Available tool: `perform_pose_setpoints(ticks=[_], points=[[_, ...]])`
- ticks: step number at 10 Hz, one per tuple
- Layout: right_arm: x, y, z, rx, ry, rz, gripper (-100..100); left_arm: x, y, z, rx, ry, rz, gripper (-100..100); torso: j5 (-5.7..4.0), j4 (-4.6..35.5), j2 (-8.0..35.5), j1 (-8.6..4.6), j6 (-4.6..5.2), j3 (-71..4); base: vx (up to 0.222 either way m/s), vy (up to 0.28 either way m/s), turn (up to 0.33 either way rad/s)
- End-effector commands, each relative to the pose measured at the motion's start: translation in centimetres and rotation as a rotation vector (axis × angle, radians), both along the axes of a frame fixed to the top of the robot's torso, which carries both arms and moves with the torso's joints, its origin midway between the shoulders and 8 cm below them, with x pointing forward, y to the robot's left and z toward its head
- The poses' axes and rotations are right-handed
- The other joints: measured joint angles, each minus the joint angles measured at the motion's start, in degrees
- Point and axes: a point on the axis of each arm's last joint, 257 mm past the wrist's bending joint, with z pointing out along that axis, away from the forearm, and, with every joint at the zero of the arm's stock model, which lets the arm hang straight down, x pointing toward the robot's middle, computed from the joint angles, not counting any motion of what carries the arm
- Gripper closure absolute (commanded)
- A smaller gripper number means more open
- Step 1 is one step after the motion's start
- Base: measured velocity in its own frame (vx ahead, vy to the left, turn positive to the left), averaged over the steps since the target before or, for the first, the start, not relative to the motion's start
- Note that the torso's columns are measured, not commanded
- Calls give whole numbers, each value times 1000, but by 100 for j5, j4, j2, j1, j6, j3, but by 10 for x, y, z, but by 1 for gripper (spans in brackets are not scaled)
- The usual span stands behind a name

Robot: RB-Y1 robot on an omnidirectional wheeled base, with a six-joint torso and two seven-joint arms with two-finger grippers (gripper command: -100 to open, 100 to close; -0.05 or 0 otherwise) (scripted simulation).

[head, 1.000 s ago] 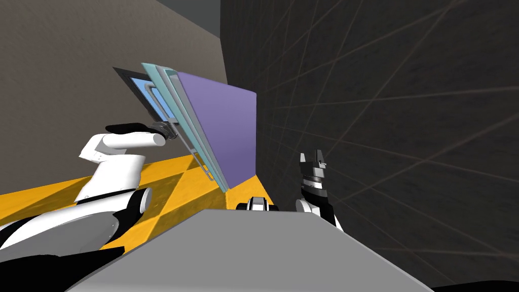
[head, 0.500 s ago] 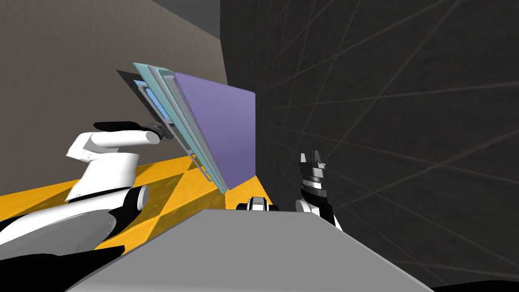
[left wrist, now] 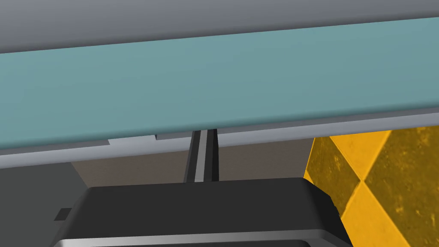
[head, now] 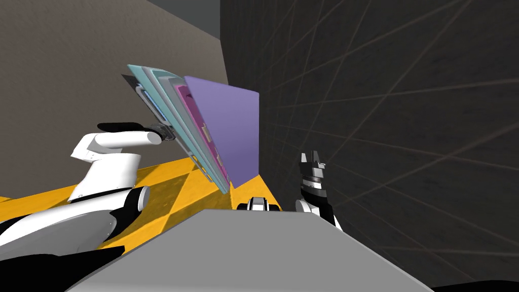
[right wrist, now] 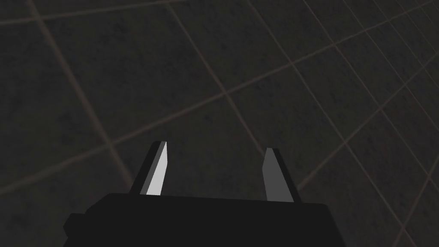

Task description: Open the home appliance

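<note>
Left hand point(left wrist: 202, 148): tips hidden behind teal door point(left wrist: 223, 85) edge (grasped part unseen); door cut off both sides.

One purple appliance point(head: 228, 132), one teal door point(left wrist: 214, 85), two grippers: one left gripper point(left wrist: 203, 135), one right gripper point(right wrist: 214, 153).

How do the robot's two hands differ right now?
The left gripper has its fingers pinched together against the appliance's teal door, while the right gripper has its fingers spread apart. The left gripper reaches out to the door, while the right gripper hangs by the dark tiled wall, holding nothing. Both have two thin fingers on a dark box.
</note>
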Motion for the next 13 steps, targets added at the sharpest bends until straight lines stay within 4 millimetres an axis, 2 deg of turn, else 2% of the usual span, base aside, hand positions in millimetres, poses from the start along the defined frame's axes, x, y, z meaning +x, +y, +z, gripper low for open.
perform_pose_setpoints(ticks=[1, 2, 4, 9, 12, 13], points=[[0, 0, 0, 0, 0, 0, 0, 11, -15, -1, -1, -3, -39, 100, -2, -8, -17, -24, -4, -10, -109, 305, -38], [0, 0, 0, 0, 0, 0, 0, 11, -15, -1, -1, -3, -39, 100, -6, -10, -21, -19, 8, -14, -141, 301, -63], [0, 0, 0, 0, 0, 0, 0, 22, -35, -2, -5, -4, -89, 100, -4, -13, -16, -46, 4, -9, -140, 318, -90], [0, 0, 0, 0, 0, 0, 0, 33, -55, -2, -8, -5, -140, 100, -5, -19, -28, -44, 13, -17, -106, 274, -56], [0, 0, 0, 0, 0, 0, 0, 43, -75, -3, -12, -6, -191, 100, 0, -16, -16, -53, -10, -7, -131, 244, -76], [0, 0, 0, 0, 0, 0, 0, 43, -75, -3, -12, -6, -191, 100, 1, -10, 2, -37, -11, 4, -109, 244, -62]])
